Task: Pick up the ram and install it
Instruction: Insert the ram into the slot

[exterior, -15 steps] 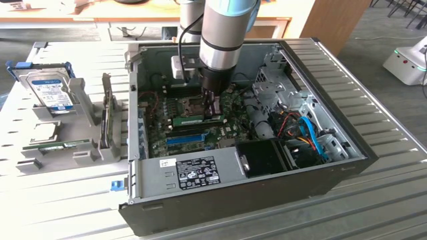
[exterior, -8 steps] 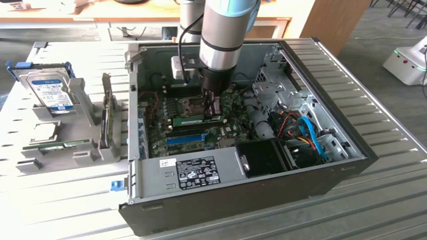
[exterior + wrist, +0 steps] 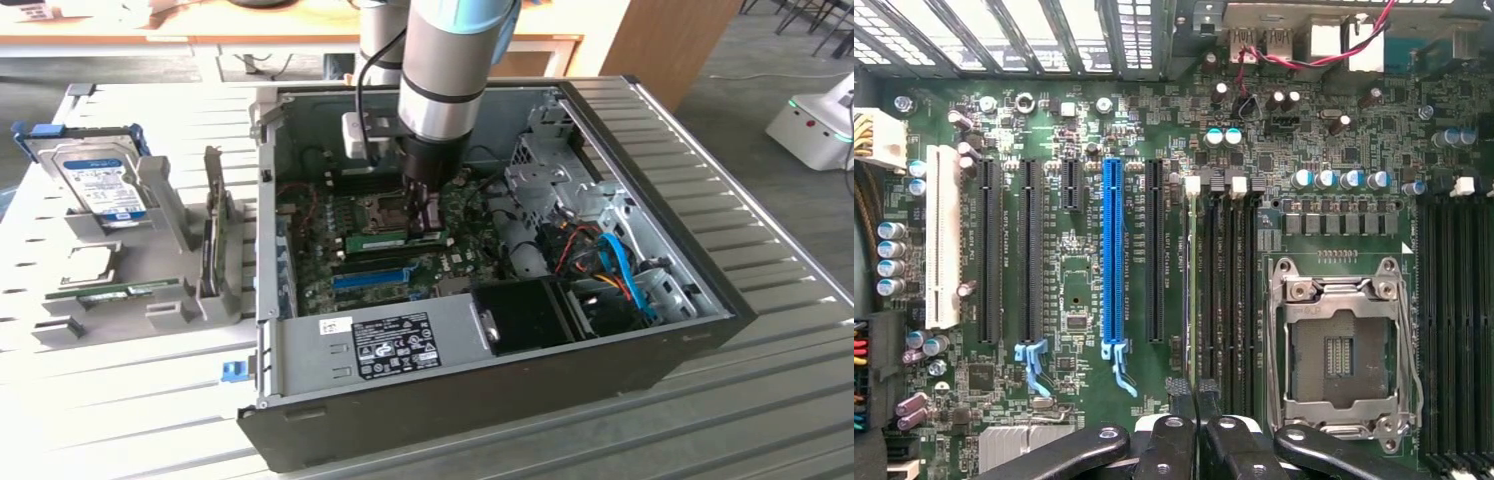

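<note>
Since the ram (image 3: 1187,280) shows edge-on as a sliver, the jaws look clamped on it; seating unclear.

The pincer (image 3: 429,228) hides one end of the ram (image 3: 379,240).

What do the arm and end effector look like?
The arm is a silver-grey cylinder with a light blue cap and black bands. A black cable runs beside it, and a pale box sits at the wrist. The end effector is black, with jointed links.
</note>
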Tool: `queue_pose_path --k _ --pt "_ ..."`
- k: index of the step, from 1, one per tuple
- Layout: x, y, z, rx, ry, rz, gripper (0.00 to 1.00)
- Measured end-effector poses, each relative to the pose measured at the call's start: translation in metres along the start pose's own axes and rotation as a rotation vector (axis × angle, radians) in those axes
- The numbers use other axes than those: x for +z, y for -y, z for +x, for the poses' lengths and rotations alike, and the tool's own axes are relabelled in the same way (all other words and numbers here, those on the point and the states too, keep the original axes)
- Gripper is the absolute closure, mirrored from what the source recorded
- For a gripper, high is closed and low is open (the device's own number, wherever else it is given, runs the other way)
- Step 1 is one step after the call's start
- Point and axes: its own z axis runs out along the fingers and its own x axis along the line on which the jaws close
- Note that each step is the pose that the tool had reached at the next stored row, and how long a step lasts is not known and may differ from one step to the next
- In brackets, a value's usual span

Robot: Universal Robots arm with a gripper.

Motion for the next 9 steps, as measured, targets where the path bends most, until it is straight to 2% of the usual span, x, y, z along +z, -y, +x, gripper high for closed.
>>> queue_pose_path --k 9 --pt "0.0003 0.0 -0.0013 0.0 -0.0001 -0.0001 0.88"
